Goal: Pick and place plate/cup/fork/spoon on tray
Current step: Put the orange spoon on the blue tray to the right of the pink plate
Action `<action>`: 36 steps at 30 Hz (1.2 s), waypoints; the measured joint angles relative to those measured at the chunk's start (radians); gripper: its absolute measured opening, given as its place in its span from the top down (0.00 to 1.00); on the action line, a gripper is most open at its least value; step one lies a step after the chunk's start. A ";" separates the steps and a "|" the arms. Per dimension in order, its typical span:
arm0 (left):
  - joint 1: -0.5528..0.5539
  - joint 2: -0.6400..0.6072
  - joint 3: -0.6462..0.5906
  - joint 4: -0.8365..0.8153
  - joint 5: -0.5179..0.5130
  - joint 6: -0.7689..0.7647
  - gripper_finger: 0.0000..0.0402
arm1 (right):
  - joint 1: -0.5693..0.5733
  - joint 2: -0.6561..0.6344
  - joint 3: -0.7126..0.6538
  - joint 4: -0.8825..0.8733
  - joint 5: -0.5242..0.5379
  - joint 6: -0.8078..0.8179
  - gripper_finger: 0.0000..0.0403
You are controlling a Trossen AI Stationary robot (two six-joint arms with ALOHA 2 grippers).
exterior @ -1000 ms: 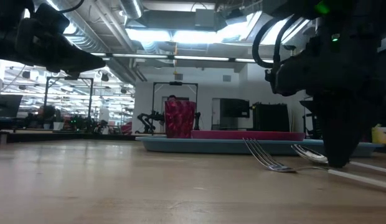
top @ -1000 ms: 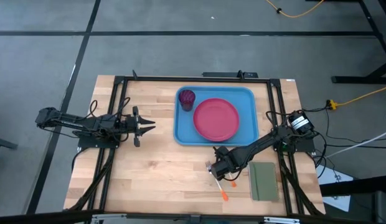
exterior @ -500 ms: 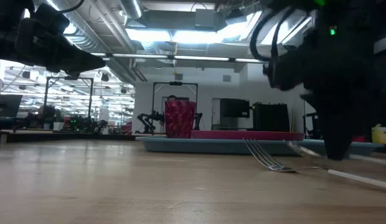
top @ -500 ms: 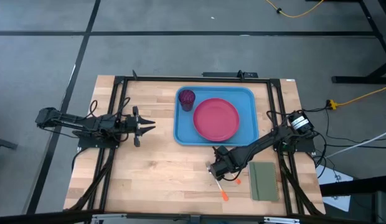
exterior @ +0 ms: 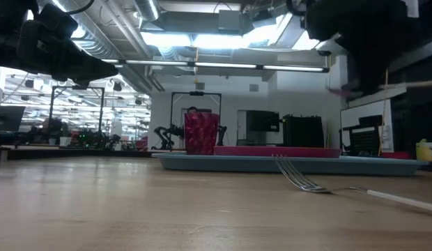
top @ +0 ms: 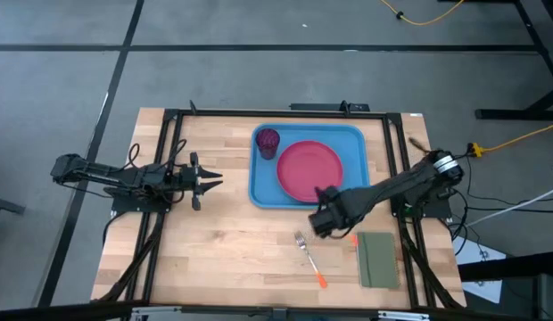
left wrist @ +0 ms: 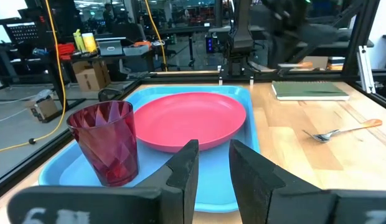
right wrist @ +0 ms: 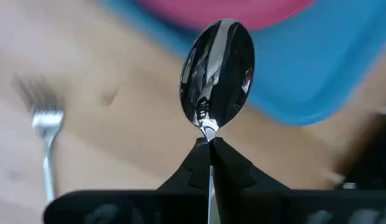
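The spoon (right wrist: 218, 74) is held clenched in the right gripper (right wrist: 208, 146) above the table (top: 223, 250), just off the near right corner of the tray (top: 263, 192), with its bowl pointing out past the fingertips. The plate (top: 309, 171) and the cup (top: 268, 141) are seen on the tray, while the fork (top: 309, 259) lies on the wood beside a green pad (top: 377, 259). The left gripper (top: 205, 181) is kept slightly open, empty, well to the tray's left.
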 joint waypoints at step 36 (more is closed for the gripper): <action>0.000 0.000 0.000 0.000 0.000 0.000 0.79 | -0.774 -0.370 -0.709 0.534 0.064 -0.284 0.99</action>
